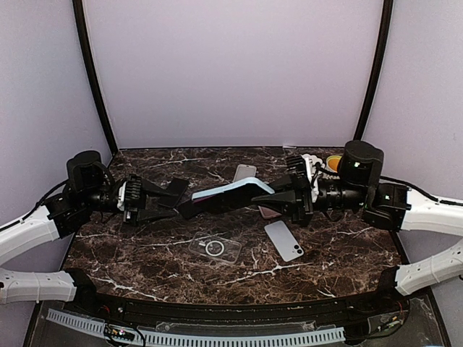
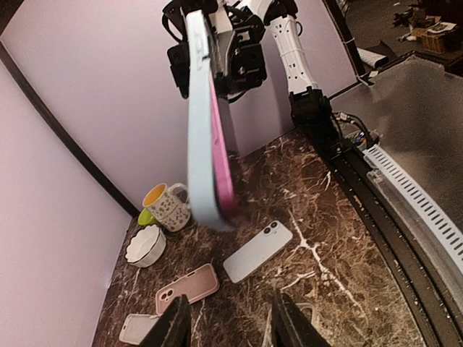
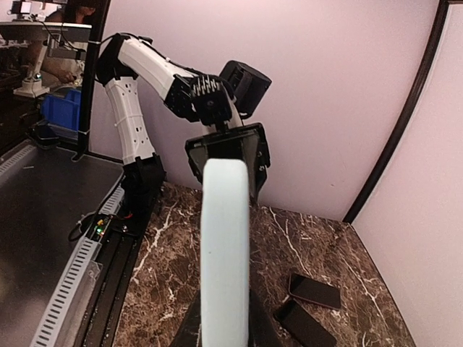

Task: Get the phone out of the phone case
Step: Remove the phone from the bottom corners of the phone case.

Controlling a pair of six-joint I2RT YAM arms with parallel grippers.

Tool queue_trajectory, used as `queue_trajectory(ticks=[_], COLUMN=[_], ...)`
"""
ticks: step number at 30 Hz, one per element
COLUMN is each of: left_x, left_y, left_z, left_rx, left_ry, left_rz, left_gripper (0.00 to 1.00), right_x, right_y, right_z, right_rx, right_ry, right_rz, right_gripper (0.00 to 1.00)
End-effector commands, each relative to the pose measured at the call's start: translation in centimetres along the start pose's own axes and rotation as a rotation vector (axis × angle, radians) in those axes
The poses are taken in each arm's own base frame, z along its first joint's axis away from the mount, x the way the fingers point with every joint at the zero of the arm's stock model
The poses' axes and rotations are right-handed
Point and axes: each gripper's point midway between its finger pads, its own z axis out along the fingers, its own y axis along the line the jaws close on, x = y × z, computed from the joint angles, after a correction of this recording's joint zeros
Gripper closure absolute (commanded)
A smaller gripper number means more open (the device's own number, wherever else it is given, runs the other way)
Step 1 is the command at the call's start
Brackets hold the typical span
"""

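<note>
A light-blue phone case [image 1: 235,190] with a pink-edged phone [image 2: 221,144] in it is held in the air over the middle of the table. My right gripper [image 1: 273,194] is shut on its right end; in the right wrist view the case [image 3: 224,238] stands edge-on between the fingers. My left gripper [image 1: 177,199] is open and empty, just short of the case's free left end. In the left wrist view its fingers [image 2: 173,325] are partly open below the hanging case [image 2: 199,130], not touching it.
On the marble table lie a clear case [image 1: 215,248], a white phone [image 1: 283,240], a pink case [image 2: 187,288], a pale case [image 2: 137,327] and two dark phones [image 3: 315,290]. A mug [image 2: 168,206] and a white bowl [image 2: 145,246] stand at the back right.
</note>
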Motion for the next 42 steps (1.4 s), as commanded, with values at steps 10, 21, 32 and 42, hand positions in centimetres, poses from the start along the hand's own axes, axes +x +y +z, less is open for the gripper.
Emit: queue_trajectory(ticks=[10, 21, 32, 42], left_x=[-3.0, -3.1, -3.1, -2.5], left_y=[-1.1, -1.4, -1.8, -1.7], left_z=[0.2, 0.6, 1.1, 1.3], left_rx=[0.127, 0.132, 0.131, 0.114], left_ry=[-0.133, -0.138, -0.13, -0.105], left_rz=[-0.068, -0.065, -0.05, -0.05], left_gripper=[0.62, 0.63, 0.62, 0.58], right_x=[-3.3, -4.0, -4.7, -6.3], right_y=[-2.4, -1.3, -0.7, -0.1], right_z=[1.0, 1.9, 2.5, 2.6], right_rx=[0.105, 0.011, -0.023, -0.068], right_ry=[-0.148, -0.181, -0.207, -0.269], right_rz=[-0.173, -0.149, -0.146, -0.135], right_gripper=[1.0, 1.0, 1.0, 1.0])
